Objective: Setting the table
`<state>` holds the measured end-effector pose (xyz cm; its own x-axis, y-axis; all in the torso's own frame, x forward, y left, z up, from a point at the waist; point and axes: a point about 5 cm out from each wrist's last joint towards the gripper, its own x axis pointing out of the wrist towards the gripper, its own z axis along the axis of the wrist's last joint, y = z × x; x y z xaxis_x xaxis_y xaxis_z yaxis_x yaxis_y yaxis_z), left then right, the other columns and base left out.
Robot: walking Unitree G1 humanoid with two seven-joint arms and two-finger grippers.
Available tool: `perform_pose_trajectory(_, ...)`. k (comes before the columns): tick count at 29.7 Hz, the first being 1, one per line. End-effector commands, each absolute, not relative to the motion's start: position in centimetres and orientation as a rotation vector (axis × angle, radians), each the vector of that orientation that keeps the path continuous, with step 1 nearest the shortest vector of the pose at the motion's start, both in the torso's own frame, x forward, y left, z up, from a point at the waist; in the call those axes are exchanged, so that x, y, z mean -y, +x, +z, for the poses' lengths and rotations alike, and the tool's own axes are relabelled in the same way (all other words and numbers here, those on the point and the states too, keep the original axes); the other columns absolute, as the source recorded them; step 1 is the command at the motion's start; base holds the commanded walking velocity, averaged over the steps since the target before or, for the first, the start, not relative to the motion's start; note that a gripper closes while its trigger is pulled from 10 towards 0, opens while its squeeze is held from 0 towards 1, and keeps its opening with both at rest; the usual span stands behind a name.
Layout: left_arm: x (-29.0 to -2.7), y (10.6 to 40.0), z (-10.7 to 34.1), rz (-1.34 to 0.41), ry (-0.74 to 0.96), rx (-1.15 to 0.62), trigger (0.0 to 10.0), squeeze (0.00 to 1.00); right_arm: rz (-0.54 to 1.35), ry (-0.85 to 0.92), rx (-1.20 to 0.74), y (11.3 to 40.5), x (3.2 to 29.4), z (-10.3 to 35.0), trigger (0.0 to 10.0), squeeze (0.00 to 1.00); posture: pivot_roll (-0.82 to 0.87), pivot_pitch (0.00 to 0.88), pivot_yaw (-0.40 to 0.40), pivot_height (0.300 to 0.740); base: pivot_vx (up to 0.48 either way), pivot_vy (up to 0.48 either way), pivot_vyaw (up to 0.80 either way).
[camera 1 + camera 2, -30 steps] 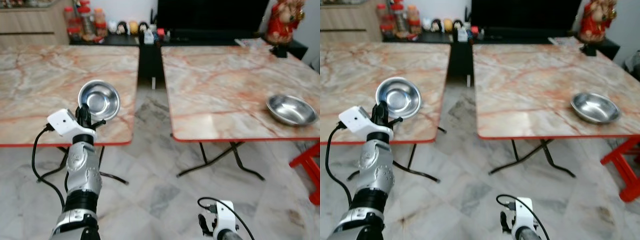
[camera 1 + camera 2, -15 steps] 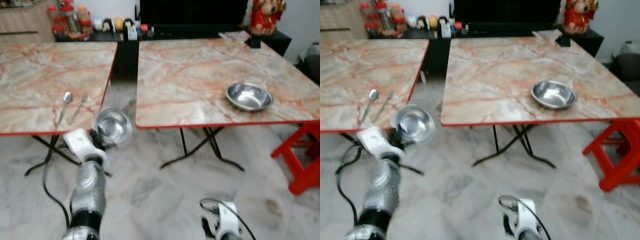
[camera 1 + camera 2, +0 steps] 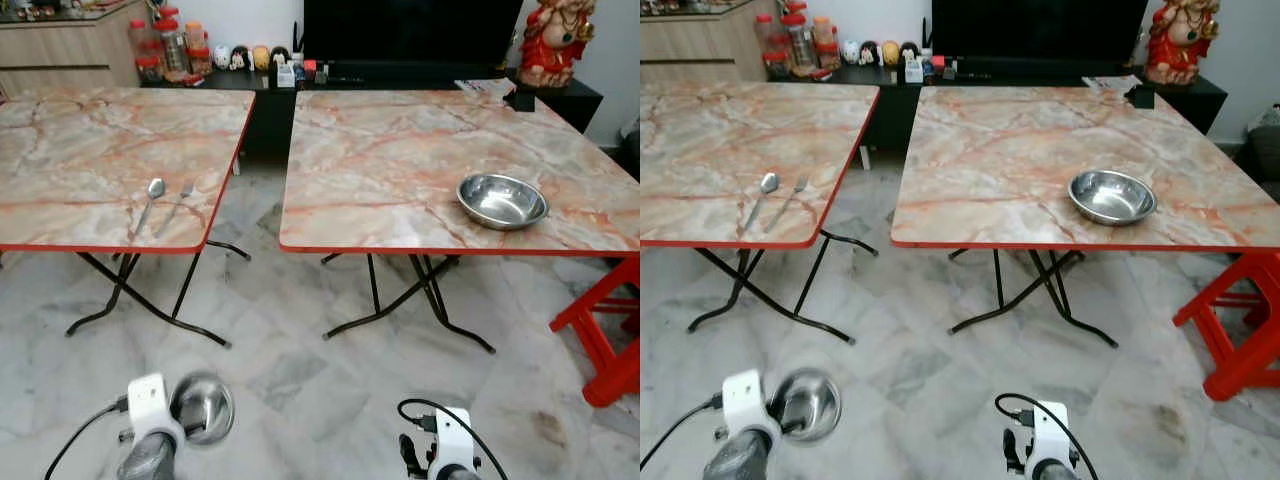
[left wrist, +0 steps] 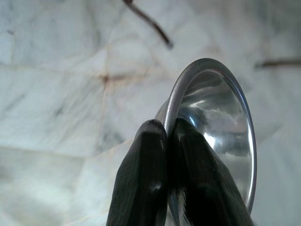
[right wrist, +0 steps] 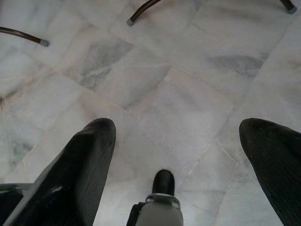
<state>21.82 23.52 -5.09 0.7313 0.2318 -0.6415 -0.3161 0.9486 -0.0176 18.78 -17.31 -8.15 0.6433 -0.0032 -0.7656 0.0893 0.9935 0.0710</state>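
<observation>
- Two marble-patterned folding surfaces with red edges: one at 10 o'clock [image 3: 70,160], one at 1 o'clock [image 3: 420,150].
- Two round stainless-steel bowls: one on the 1 o'clock surface near its front right edge [image 3: 502,200], one low at 7 o'clock over the floor, clamped at its rim between shut black jaws [image 3: 203,405].
- One metal spoon [image 3: 150,198] and one metal fork [image 3: 177,204], side by side on the 10 o'clock surface.
- One red stool [image 3: 610,335] at 4 o'clock.
- One red and gold figurine [image 3: 556,40] at 1 o'clock on the dark cabinet.
- Several red-lidded jars [image 3: 165,45] at 11 o'clock; exact number unclear.
</observation>
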Motion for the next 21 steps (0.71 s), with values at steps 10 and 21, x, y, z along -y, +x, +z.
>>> perform_pose_trajectory(10, -22.7, 20.1, -6.7, 0.259, -0.049, -0.845, 10.0, 0.0, -0.076, 0.114, -0.859, 19.2, 17.7, -7.9, 10.0, 0.0, -0.01, 0.0, -0.012, 0.74, 0.284, 0.0, 0.0)
perform_pose_trajectory(21, -22.4, 19.8, -7.0, 0.253, -0.048, -0.858, 10.0, 0.0, -0.077, 0.115, -0.87, 19.1, 17.5, -8.0, 10.0, 0.0, -0.01, 0.0, -0.01, 0.74, 0.347, 0.0, 0.2)
